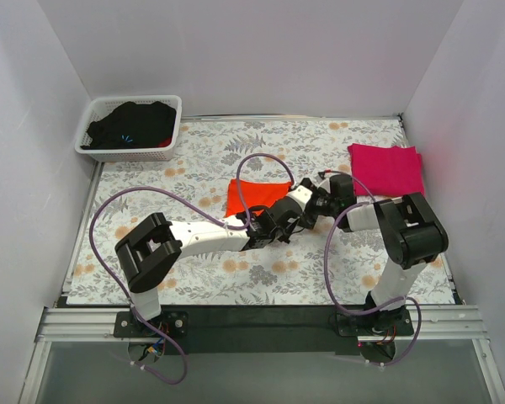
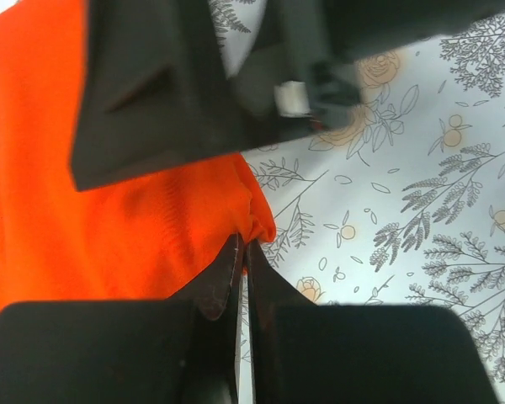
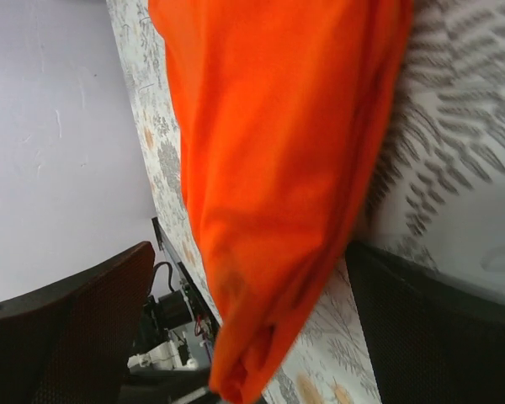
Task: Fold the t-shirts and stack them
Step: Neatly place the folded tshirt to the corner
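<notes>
Centrally: left gripper (image 2: 240,282), jaws pinched shut on bunched corner of orange t-shirt (image 2: 84,236). Right gripper (image 3: 248,278), jaws spread wide, orange cloth between, ungripped. Orange shirt lay at middle of table (image 1: 194,278); magenta t-shirt (image 1: 387,167) lay folded, far right. Step judged: passing orange to right gripper. Next move called for right jaws closing, left jaws letting go.

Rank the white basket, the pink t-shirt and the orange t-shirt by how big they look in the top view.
1. white basket
2. pink t-shirt, folded
3. orange t-shirt: the smallest patch showing, but the left arm hides part of it, so its full extent is unsure.
</notes>
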`<act>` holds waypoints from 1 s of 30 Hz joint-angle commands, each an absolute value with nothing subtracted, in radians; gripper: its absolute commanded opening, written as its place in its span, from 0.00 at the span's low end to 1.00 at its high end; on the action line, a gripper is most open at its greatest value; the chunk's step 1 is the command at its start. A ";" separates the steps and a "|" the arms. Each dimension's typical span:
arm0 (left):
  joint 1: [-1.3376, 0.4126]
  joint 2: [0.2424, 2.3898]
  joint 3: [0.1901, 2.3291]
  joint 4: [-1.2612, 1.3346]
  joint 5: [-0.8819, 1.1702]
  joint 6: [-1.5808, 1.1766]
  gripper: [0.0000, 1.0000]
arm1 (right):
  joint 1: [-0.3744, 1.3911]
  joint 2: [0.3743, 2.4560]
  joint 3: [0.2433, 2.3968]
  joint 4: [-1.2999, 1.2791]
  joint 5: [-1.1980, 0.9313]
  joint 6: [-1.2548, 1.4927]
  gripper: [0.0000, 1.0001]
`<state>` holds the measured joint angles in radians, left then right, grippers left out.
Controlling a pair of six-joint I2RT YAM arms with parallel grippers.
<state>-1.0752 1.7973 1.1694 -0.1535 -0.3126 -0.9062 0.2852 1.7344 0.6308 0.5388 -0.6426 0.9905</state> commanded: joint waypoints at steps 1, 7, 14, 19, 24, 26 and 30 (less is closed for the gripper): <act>-1.074 1.732 1.160 -0.124 -0.282 -0.939 0.00 | 0.310 1.842 0.696 0.558 -0.578 0.996 0.83; -1.072 1.758 1.181 -0.120 -0.256 -0.963 0.00 | 0.316 1.927 0.781 0.554 -0.617 0.937 0.62; -1.055 1.793 1.223 -0.103 -0.187 -0.980 0.13 | 0.321 1.895 0.807 0.411 -0.635 0.781 0.12; -1.026 1.725 1.227 -0.106 -0.173 -1.012 0.41 | 0.308 1.833 0.955 0.100 -0.534 0.471 0.01; -0.875 1.615 1.152 -0.106 -0.060 -1.069 0.65 | 0.272 1.792 1.142 -0.252 -0.322 0.197 0.01; -0.819 1.573 1.129 -0.121 -0.043 -1.089 0.75 | 0.256 1.792 1.219 -0.339 -0.199 0.070 0.01; -0.695 1.471 1.152 -0.280 -0.109 -1.109 0.86 | 0.242 1.822 1.443 -0.526 0.007 -0.115 0.01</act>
